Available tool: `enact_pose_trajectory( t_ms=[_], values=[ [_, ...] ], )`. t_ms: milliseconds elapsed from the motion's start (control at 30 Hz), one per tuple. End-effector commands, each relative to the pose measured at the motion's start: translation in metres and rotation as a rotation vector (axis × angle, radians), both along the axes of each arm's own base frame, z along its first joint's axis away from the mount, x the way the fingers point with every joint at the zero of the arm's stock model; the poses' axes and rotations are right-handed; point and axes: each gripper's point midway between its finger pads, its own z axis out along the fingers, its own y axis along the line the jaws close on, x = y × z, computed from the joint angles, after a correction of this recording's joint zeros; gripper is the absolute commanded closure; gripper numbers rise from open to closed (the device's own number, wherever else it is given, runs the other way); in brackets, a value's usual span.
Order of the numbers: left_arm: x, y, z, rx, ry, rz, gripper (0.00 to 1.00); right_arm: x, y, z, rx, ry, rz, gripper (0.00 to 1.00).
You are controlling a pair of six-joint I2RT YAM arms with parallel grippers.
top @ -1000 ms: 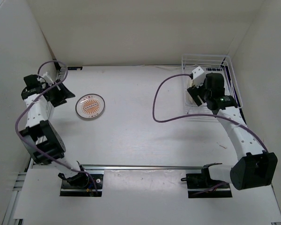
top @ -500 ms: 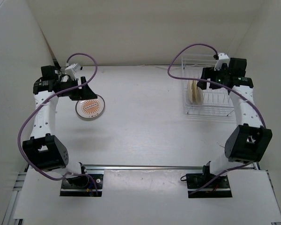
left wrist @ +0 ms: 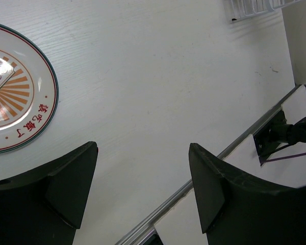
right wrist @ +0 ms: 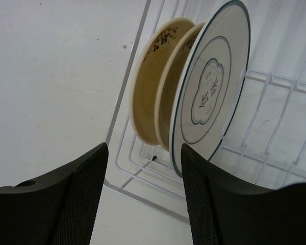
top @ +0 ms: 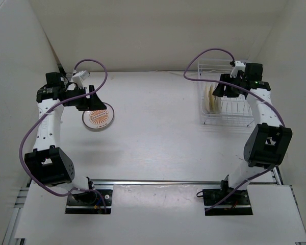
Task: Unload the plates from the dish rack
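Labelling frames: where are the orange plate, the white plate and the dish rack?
orange plate [left wrist: 18,94], left wrist view, on its orange rays.
white plate [right wrist: 209,96], right wrist view, on its centre mark.
dish rack [top: 234,109], top external view, on its bare wire floor.

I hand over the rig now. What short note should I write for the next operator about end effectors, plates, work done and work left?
The left end effector: open, empty, over the table near the orange plate.
The right end effector: open, empty, at the dish rack.
Done: orange plate lies flat on the table.
Left to do: white plate and beige plate stand upright in the rack; the beige may be two pieces.
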Motion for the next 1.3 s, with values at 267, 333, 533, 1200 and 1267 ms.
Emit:
enact_pose_trajectory(
  t_ms=[267,333,533,1200,1267],
  values=[
    [-0.008,-0.006,0.012,-0.013,-0.054,-0.027,0.17,0.028,-0.014,0.007,-0.097,-0.08,-0.051,0.45],
    [-0.009,-0.006,0.014,-0.011,-0.063,-0.027,0.17,0.029,-0.014,0.002,-0.096,-0.069,-0.05,0.48],
    [-0.008,-0.005,0.011,-0.008,-0.055,-0.017,0.17,0.035,-0.015,-0.003,-0.102,-0.063,-0.044,0.55],
    [-0.007,-0.003,0.008,-0.006,-0.034,0.01,0.16,0.027,0.004,0.052,-0.012,-0.163,0.005,1.0],
    [-0.008,-0.003,0.01,-0.004,-0.042,0.01,0.1,0.027,0.004,0.062,-0.008,-0.182,0.0,1.0]
  ],
)
